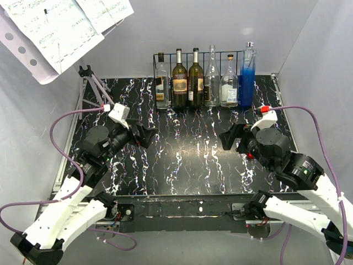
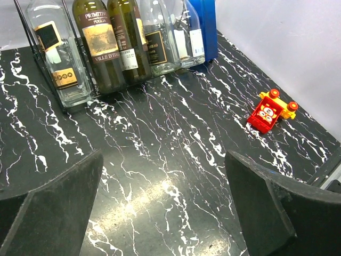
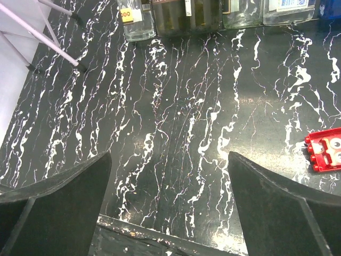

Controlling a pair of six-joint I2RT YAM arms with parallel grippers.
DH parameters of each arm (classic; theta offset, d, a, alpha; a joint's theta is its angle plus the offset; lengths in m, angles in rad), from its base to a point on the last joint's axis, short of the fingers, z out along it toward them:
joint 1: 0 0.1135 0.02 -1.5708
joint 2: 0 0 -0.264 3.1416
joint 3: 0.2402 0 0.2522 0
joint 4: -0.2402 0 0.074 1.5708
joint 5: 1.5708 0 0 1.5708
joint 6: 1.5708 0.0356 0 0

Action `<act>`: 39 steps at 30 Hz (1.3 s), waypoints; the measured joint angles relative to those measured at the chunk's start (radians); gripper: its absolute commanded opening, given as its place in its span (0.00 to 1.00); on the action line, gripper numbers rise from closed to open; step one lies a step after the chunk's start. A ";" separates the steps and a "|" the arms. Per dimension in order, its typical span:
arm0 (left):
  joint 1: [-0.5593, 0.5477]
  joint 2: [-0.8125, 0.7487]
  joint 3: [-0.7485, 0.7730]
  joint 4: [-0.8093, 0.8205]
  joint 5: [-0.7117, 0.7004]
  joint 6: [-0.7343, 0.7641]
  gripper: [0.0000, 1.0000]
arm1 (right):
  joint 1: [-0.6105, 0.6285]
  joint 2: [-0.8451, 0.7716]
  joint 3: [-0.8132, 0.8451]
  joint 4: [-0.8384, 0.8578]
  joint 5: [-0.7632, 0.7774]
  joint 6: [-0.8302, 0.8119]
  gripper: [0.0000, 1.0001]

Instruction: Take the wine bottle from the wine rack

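Note:
The black wire wine rack (image 1: 168, 54) stands at the back of the black marbled table. It holds several bottles abreast: a clear square bottle (image 1: 161, 85), two dark wine bottles (image 1: 180, 83) (image 1: 196, 83), two clear bottles and a blue bottle (image 1: 247, 77). The dark wine bottles also show in the left wrist view (image 2: 98, 42). My left gripper (image 1: 146, 135) (image 2: 163, 157) is open and empty, well above the table's left middle. My right gripper (image 1: 229, 138) (image 3: 169, 156) is open and empty at the right middle. Both are well short of the rack.
A music stand with sheet music (image 1: 60, 27) hangs over the back left corner, and its tripod legs (image 1: 94, 88) (image 3: 42, 34) rest on the table. A small red toy (image 2: 269, 111) (image 3: 326, 149) lies on the table's right side. White walls close in the table.

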 measured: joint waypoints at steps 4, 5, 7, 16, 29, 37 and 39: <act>0.000 0.005 0.000 -0.001 -0.010 0.004 0.98 | 0.000 -0.006 -0.007 0.023 0.000 -0.013 0.98; 0.000 0.003 0.000 -0.001 -0.013 0.005 0.98 | 0.000 -0.009 -0.011 0.032 0.002 -0.019 0.98; 0.000 0.001 0.000 -0.001 -0.019 0.005 0.98 | 0.000 -0.017 -0.021 0.056 0.007 -0.029 0.98; 0.000 -0.013 0.000 -0.002 -0.062 0.007 0.98 | -0.004 0.052 -0.017 0.286 0.134 -0.240 0.95; 0.000 -0.022 -0.001 -0.019 -0.053 0.013 0.98 | -0.545 0.824 0.626 0.292 -0.036 -0.505 0.98; -0.015 -0.024 -0.002 -0.020 -0.013 0.012 0.98 | -0.767 1.266 1.228 0.053 -0.266 -0.489 0.98; -0.023 -0.024 -0.002 -0.020 -0.012 0.013 0.98 | -0.792 1.316 1.257 0.052 -0.300 -0.493 0.98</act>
